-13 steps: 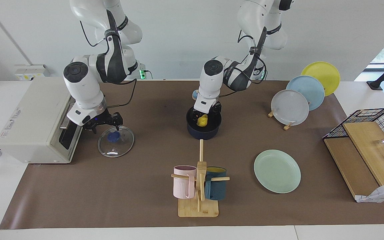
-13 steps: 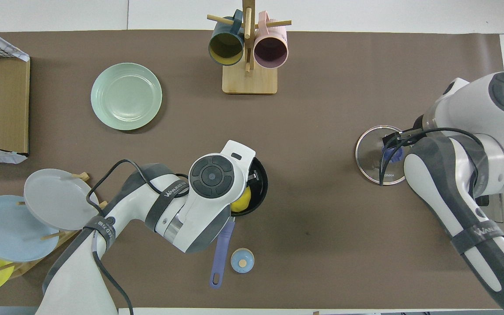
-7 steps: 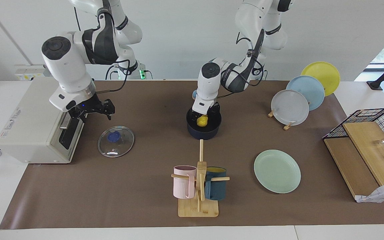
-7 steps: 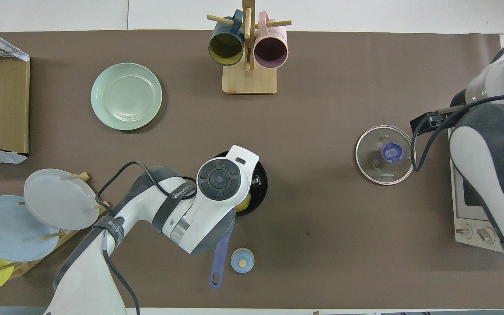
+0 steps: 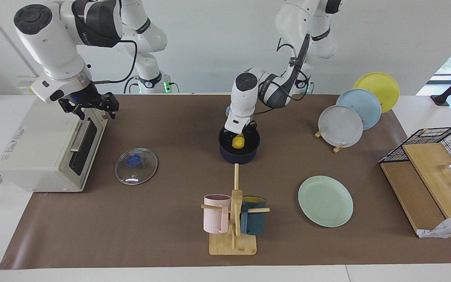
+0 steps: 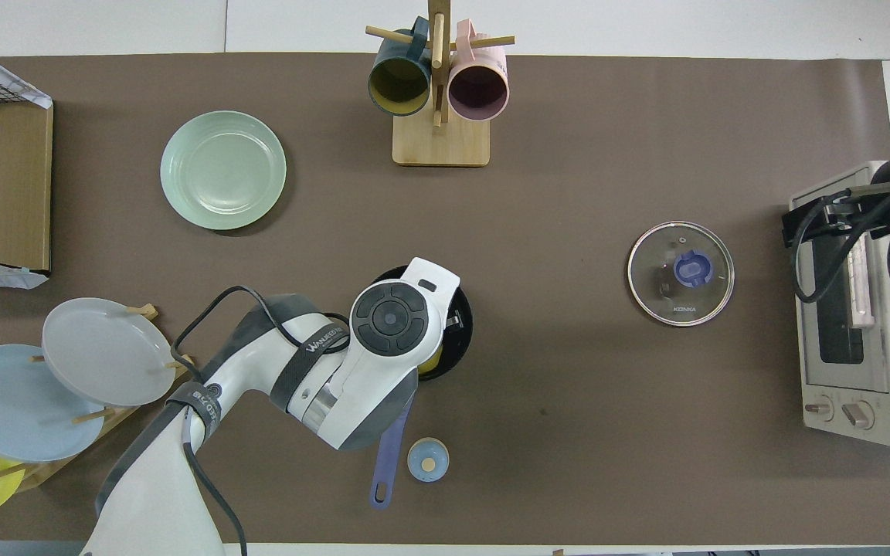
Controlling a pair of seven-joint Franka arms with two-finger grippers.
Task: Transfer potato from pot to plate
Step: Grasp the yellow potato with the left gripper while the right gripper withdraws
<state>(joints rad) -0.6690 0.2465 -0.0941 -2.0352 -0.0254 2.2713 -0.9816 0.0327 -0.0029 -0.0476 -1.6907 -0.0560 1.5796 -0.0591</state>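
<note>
The yellow potato [image 5: 238, 142] lies in the dark navy pot [image 5: 245, 156] at mid table. In the overhead view only a sliver of the potato [image 6: 433, 361] shows under my left hand, inside the pot [image 6: 463, 340]. My left gripper [image 5: 240, 136] is down inside the pot, right at the potato. The mint-green plate [image 5: 325, 201] [image 6: 222, 170] lies empty, farther from the robots than the pot, toward the left arm's end. My right gripper [image 5: 92, 112] is open and empty, raised over the toaster oven [image 5: 41, 145].
A glass lid [image 5: 136, 166] with a blue knob lies beside the oven. A wooden mug rack [image 5: 233, 219] stands farther out than the pot. A plate rack [image 5: 341, 125], a wire basket with boards [image 5: 425, 176] and a small blue disc [image 6: 428, 459] are also here.
My right gripper has left the glass lid on the table and risen to over the toaster oven. My left gripper has settled slightly deeper into the pot at the potato.
</note>
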